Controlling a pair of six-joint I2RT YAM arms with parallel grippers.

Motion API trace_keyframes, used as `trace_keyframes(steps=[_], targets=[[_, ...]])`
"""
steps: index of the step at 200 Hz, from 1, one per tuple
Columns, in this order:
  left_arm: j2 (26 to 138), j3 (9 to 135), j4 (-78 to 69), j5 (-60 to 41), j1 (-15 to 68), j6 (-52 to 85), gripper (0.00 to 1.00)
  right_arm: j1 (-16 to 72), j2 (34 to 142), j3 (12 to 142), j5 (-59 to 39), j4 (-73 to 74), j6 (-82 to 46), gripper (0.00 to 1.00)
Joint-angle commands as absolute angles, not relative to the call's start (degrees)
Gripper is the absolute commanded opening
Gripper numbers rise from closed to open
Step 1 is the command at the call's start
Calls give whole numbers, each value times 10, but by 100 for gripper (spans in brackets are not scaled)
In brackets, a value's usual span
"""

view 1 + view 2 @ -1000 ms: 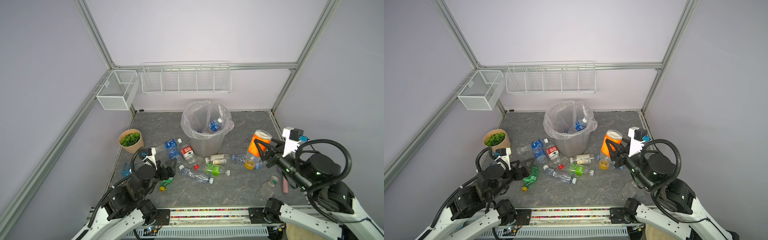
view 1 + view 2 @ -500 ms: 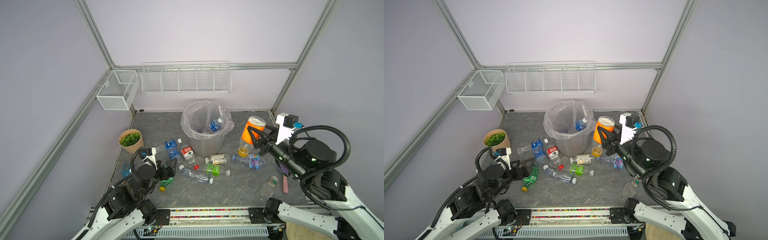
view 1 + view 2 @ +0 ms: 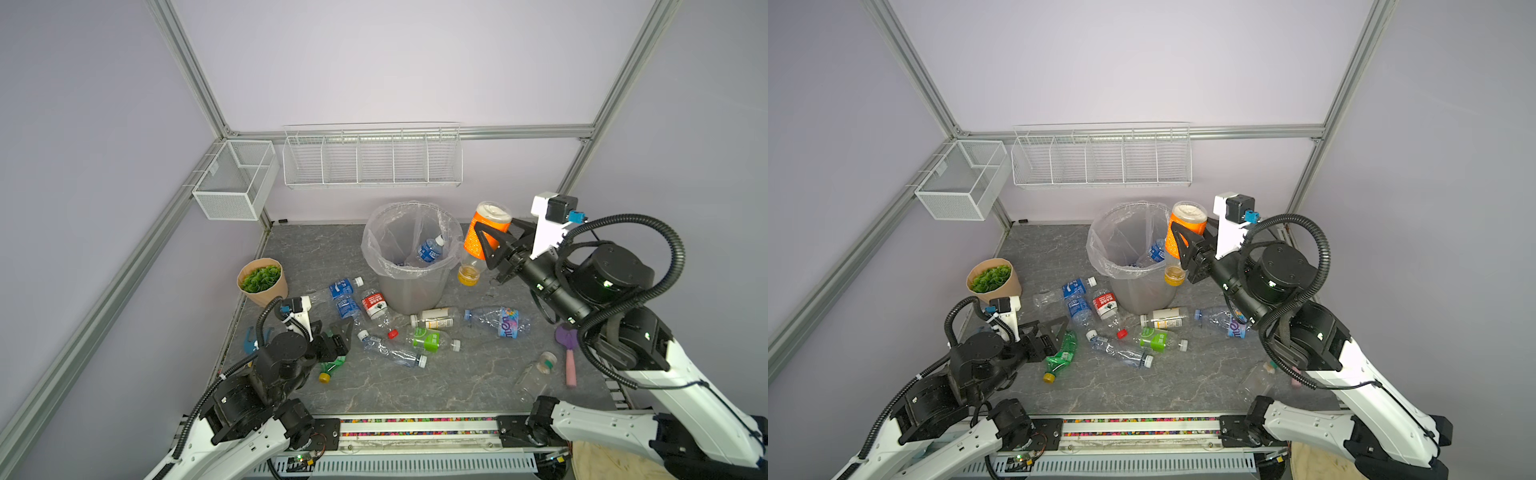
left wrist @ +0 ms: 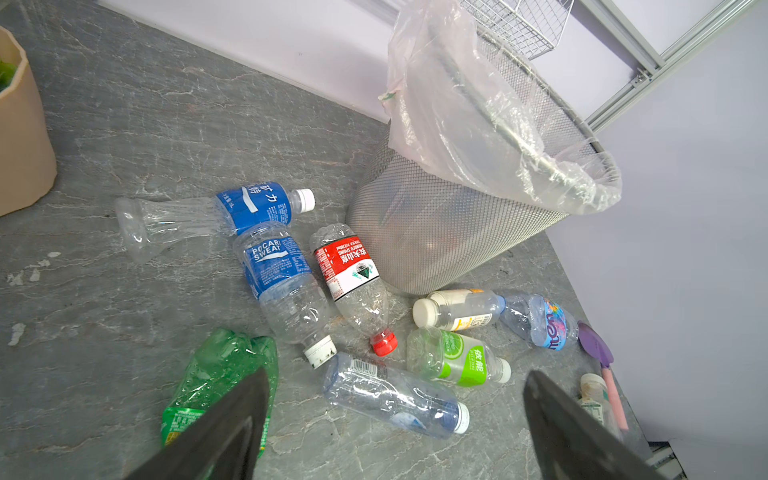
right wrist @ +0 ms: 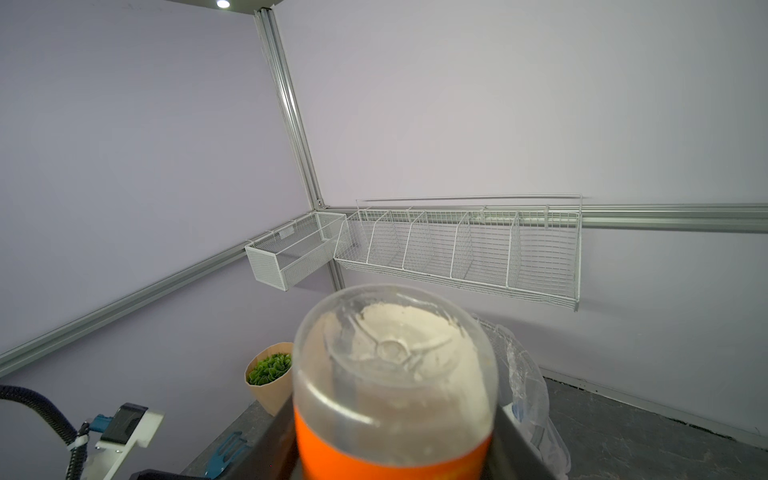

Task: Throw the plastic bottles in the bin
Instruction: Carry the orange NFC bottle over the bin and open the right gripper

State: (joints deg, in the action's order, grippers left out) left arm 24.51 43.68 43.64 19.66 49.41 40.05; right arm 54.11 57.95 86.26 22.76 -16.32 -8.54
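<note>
Left gripper point(image 4: 397, 376) spread wide, empty, low over the crushed green bottle point(image 3: 1061, 353); loose bottles point(image 3: 496, 324) lie before the bin point(image 3: 409, 291). Right gripper point(image 3: 496, 235) clamps the orange-labelled bottle point(image 3: 488, 216) neck-down beside the bin's right rim. Risk: released short of the opening, it strikes the rim and falls outside.

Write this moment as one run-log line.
right gripper: shut on orange-label bottle, inverted, raised beside bin | left gripper: open, near green bottle

We see the orange-labelled bottle point(image 5: 395, 365) close up, base toward us, the right gripper point(image 5: 397, 440) pressing its dark fingers point(image 5: 513, 451) on both sides. Behind it sit the bag-lined bin point(image 5: 528, 395), a tan leafy pot point(image 5: 268, 388) and white wire baskets point(image 5: 457, 253) on the wall.
</note>
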Motion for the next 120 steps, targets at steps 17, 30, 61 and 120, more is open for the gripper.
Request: trace_keyframes(steps=[17, 30, 61, 120], targets=[[236, 438, 455, 199, 492, 398, 95, 543, 616, 891, 225, -97, -45, 49], [234, 438, 456, 200, 493, 398, 95, 537, 645, 908, 224, -86, -38, 50], [234, 441, 457, 199, 493, 401, 95, 486, 777, 1036, 190, -183, -60, 53], [222, 455, 478, 204, 493, 398, 95, 452, 1056, 1444, 143, -636, -101, 88]])
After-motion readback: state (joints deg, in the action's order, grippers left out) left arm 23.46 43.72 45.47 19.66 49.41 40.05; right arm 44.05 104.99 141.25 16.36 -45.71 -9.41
